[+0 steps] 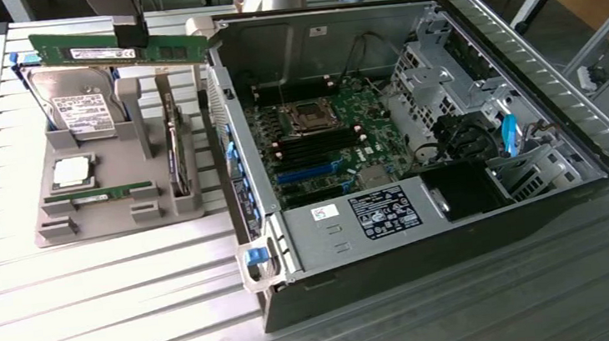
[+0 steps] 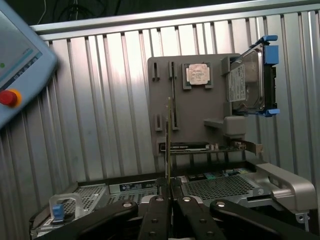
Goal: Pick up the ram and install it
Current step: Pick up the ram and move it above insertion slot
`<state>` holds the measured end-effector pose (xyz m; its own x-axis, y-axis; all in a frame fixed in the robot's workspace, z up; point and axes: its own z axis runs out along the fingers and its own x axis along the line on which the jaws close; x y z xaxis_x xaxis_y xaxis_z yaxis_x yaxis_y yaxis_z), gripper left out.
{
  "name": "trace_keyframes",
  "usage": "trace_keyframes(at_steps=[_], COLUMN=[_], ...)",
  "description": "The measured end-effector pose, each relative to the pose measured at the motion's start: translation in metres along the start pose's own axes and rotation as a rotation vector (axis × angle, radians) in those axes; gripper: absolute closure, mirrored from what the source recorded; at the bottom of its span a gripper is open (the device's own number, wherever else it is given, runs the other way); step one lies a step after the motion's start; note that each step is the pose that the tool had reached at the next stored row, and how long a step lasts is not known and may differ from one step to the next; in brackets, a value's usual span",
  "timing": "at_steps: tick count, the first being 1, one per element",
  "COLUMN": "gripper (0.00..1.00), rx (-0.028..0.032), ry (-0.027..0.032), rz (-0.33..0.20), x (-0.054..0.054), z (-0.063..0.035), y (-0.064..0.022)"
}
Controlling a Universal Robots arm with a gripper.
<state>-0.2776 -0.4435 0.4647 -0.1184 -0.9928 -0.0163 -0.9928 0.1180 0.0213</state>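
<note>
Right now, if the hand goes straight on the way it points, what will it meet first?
Probably the grey holder. The hand, shut on the ram, points down at it, and the ram's edge would touch near the long slot first. Depth is unclear.

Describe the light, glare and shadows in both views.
Exterior view: light washes out the table slats at the exterior view's left, the ram is evenly lit, the case interior lies in shade; wrist view: strong glare on the table slats, and the processor shines.
</note>
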Motion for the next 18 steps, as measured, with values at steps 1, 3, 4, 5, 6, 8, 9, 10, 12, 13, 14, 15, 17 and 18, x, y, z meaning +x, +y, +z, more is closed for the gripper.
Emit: trace_keyframes(at_steps=[1,3,4,5,6,8,9,10,12,13,14,15,17,18], gripper=[0.89,0.89,0.89,0.89,0.89,0.89,0.89,0.89,0.89,0.89,0.89,0.89,0.89,0.89], rx=[-0.001,-0.0034,-0.0045,-0.0053,-0.0073,-0.0105,-0.012,-0.0138,-0.0161,-0.0181,-0.019,-0.02,-0.0229,-0.0242], ry=[0.0001,0.0003,0.0006,0.0007,0.0009,0.0013,0.0014,0.0016,0.002,0.0021,0.0023,0.0024,0.0027,0.003], rz=[0.0,0.0,0.0,0.0,0.0,0.0,0.0,0.0,0.0,0.0,0.0,0.0,0.0,0.0], x=[0.0,-0.001,-0.001,-0.001,-0.001,-0.002,-0.002,-0.002,-0.002,-0.003,-0.003,-0.003,-0.003,-0.004], z=[0.0,0.0,-0.0001,-0.0002,-0.0002,-0.0002,-0.0003,-0.0003,-0.0003,-0.0002,-0.0002,-0.0002,-0.0002,-0.0002], y=[-0.0013,-0.0045,-0.0059,-0.007,-0.0096,-0.0137,-0.0155,-0.0176,-0.0201,-0.0224,-0.0235,-0.0247,-0.0283,-0.0296])
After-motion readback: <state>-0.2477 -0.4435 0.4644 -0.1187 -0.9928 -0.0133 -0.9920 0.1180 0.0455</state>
